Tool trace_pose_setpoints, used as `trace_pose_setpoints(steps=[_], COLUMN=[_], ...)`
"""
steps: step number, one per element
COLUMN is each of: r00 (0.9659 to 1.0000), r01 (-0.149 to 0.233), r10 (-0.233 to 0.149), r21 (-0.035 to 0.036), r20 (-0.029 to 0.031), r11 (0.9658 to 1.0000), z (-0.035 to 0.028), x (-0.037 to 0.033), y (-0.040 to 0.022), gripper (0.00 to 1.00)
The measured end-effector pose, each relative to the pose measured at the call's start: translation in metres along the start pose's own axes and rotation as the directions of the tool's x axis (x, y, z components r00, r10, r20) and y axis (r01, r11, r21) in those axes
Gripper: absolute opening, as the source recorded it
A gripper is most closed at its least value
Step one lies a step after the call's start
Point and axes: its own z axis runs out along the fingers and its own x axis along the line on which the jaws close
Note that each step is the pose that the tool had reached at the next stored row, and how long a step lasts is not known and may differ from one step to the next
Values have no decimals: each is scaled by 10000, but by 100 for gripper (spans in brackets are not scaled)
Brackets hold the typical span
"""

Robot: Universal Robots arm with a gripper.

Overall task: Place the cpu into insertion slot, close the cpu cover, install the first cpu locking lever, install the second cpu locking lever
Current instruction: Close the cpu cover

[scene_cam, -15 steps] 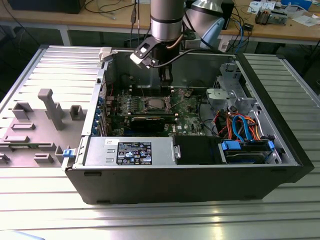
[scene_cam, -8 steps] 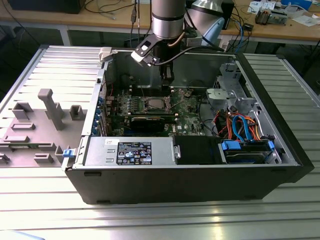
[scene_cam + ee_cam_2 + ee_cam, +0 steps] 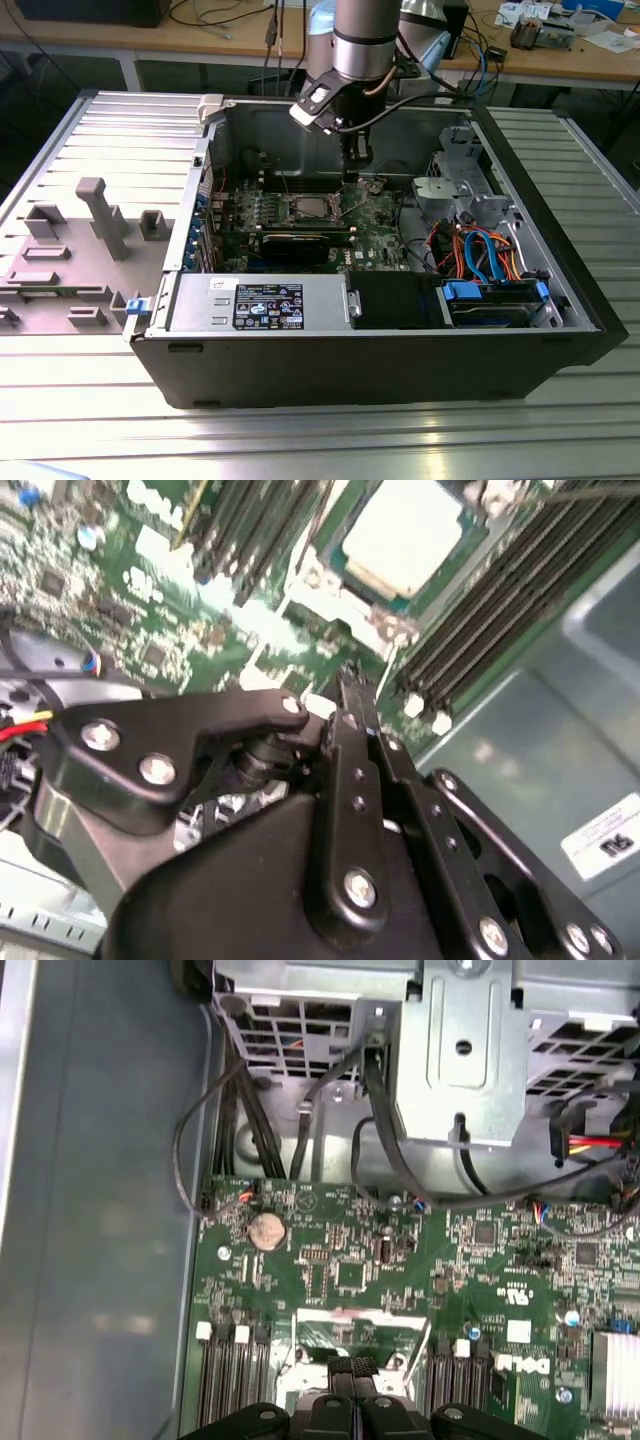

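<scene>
- Gripper [image 3: 352, 1368]: the fingertips are pressed together in both wrist views. I see nothing between them, though a thin wire lever there would be hard to make out.
- In the exterior view it hangs low inside the open computer case [image 3: 350, 370], close over the motherboard [image 3: 380, 215], at about 2 o'clock from the socket.
- The cpu [image 3: 408, 532] lies flat in the socket, grey face up, between two banks of memory slots [image 3: 470, 610].
- The cpu cover [image 3: 355, 1318] is the silvery frame just beyond the fingertips in the first wrist view. I cannot tell whether it lies flat or stands raised.
- Risk, my judgement: the fingertips are very near board parts, so any sideways drift could scrape small components or catch a slot latch.
- Risk: if the chip sits even slightly skewed, pressing the frame down could bend socket pins.
- Risk: the loose black cables [image 3: 245, 1130] near the drive cage could snag the wrist.
</scene>
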Motion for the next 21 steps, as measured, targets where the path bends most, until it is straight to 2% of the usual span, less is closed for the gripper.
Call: trace_pose_setpoints(steps=[6,9,11,14,18,21], r00=[10000,10000,10000,10000,10000,10000], r01=[2,1,4,6,6,15], r10=[-2,0,-3,-4,-4,-12], r21=[26,135,337,489,550,592], r20=[-2,-11,-27,-40,-44,-48], r11=[10000,9999,9994,9988,9985,9982], z=[7,10,12,17,22,33], x=[-9,-12,-17,-25,-31,-33], y=[145,190,244,344,444,492], gripper=[11,11,11,11,11,11])
